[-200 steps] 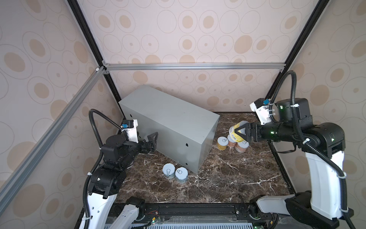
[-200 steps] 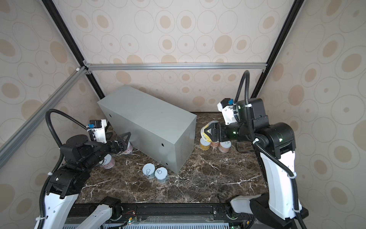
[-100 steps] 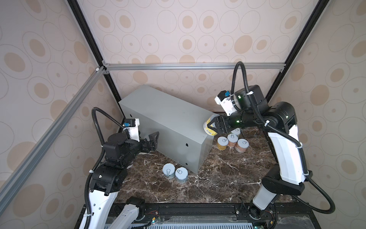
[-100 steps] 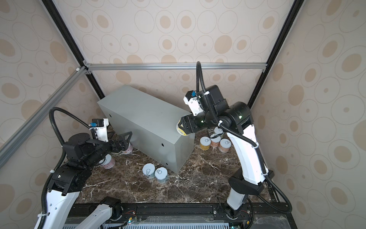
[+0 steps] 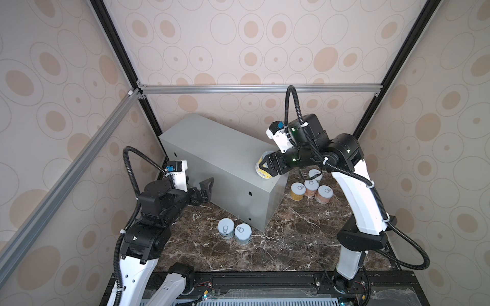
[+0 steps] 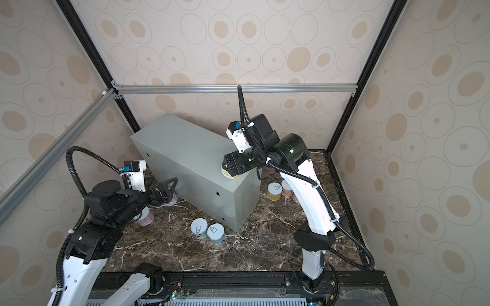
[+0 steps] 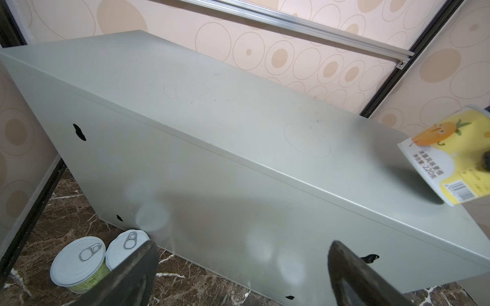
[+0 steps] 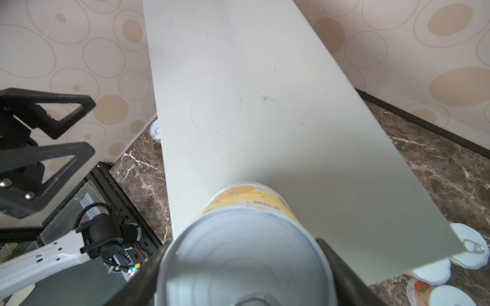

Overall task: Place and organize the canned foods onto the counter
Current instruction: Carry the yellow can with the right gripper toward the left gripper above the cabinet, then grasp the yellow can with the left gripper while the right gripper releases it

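Floor [image 5: 291, 238]: dark veined marble.
Counter [image 5: 212, 148]: smooth grey metal box.
Right gripper [image 5: 266, 167]: pinching round yellow can [image 5: 261, 173], tilted.
Left gripper [image 5: 206, 189]: fingers spread, empty.

- Left arm [image 5: 156, 204]: folded at the elbow, low on the left in both top views, forearm pointing toward the middle.
- Left gripper [image 5: 206, 189]: jaws spread wide with nothing between them; the two black fingers [image 7: 132, 278] show apart in the left wrist view.
- Right arm [image 5: 352, 185]: rises from its base, bends high at the elbow, and the forearm reaches across toward the middle with the wrist tipped down.
- Right gripper [image 5: 265, 167]: jaws clamped on the sides of a tilted can [image 5: 262, 173].
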### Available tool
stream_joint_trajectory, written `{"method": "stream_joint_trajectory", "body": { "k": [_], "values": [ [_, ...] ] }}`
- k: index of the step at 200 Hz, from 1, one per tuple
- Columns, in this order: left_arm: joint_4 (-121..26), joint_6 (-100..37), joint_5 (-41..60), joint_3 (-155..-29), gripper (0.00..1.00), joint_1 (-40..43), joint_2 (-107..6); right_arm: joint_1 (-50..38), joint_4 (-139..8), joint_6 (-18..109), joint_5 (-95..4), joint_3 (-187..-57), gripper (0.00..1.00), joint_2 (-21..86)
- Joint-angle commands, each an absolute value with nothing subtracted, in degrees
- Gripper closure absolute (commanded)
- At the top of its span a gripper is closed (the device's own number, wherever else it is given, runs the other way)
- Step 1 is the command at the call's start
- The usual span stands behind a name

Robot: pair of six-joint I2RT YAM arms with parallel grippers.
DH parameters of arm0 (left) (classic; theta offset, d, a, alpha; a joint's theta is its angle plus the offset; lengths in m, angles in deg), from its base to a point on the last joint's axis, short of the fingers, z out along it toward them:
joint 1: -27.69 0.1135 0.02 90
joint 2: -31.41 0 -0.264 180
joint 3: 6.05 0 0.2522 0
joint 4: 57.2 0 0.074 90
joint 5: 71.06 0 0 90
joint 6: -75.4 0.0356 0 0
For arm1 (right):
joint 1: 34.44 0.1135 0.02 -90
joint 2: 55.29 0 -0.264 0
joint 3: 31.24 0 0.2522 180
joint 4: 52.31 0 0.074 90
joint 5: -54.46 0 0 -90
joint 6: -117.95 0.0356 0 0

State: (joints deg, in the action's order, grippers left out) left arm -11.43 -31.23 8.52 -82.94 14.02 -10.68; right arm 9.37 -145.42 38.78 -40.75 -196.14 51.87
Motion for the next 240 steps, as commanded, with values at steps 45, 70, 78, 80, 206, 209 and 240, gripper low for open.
{"method": "stream_joint_trajectory", "body": {
  "k": [45, 70, 78, 80, 206, 209, 240],
  "values": [
    [-11.58, -29.73, 7.40, -84.31, 0.01, 13.62, -10.67, 10.03, -140.88, 38.54, -43.51, -196.97, 0.27, 55.79],
    [-11.23, -29.53, 7.26, -84.92, 0.01, 13.59, -10.78, 10.07, -139.69, 38.67, -44.06, -196.88, 0.19, 56.33],
    [-11.18, -29.46, 7.00, -85.17, 0.01, 13.60, -10.83, 10.16, -139.35, 38.75, -44.28, -196.88, 0.17, 56.57],
    [-11.18, -29.46, 6.94, -85.22, 0.01, 13.55, -10.79, 10.18, -139.25, 38.76, -44.32, -196.88, 0.17, 56.55],
    [-13.98, -28.13, -5.70, -90.73, 0.01, 13.54, -15.40, 10.33, -137.02, 39.55, -42.53, -195.69, 0.00, 52.62],
    [-14.07, -27.94, -6.02, -91.07, 0.01, 13.55, -15.61, 10.31, -136.86, 39.63, -42.42, -195.39, 0.00, 52.26],
    [-14.26, -25.77, -9.93, -94.25, 0.01, 13.45, -18.07, 10.36, -135.59, 39.91, -42.87, -192.61, 0.00, 48.10]
  ]
}}
